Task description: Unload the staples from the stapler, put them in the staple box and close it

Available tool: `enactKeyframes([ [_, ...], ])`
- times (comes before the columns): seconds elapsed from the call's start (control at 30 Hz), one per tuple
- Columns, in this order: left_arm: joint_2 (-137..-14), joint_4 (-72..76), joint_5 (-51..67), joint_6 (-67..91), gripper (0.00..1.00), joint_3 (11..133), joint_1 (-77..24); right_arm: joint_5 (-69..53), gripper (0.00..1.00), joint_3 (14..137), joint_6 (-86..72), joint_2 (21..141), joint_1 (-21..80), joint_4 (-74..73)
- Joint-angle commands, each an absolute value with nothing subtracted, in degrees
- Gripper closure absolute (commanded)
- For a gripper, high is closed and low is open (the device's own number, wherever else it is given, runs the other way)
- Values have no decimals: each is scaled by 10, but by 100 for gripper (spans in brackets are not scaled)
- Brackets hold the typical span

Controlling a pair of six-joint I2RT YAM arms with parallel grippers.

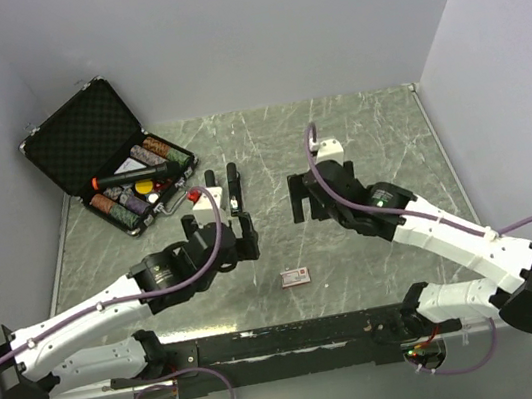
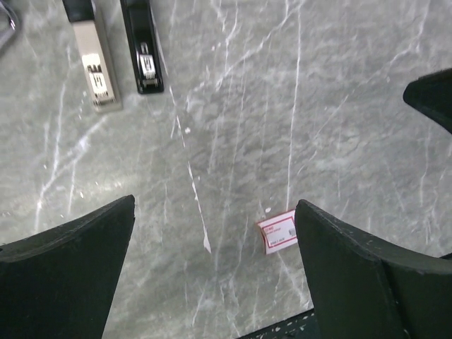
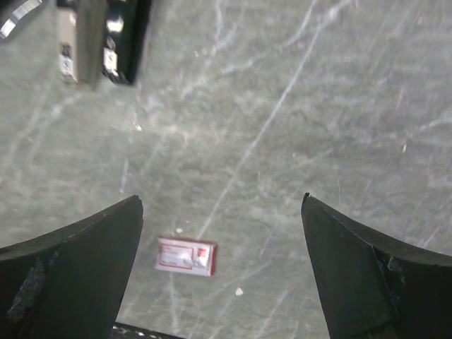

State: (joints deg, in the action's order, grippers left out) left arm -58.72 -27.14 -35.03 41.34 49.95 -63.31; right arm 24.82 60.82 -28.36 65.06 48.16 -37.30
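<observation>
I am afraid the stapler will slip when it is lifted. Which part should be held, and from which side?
Probably from straight above, with the jaws closing across the width of the stapler on its long sides. It lies flat on the table, one of two long narrow objects side by side; the gap between them looks tight.

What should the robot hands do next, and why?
I'd guess the left gripper should reach forward to the stapler. It lies on the table just ahead, nearer that arm than the other. The right gripper and the left are both open and hold nothing.
</observation>
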Motion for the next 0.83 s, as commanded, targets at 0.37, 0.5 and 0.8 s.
enactKeyframes([
  [0.37,-546,-277,-415,320,1,581,-635,303,0,650,-252,589,479,-360],
  [0.5,-537,-273,-411,328,1,576,-635,291,0,653,-258,593,479,-366],
  [0.8,-519,-275,-415,327,1,571,-636,303,0,655,-259,602,477,-378],
])
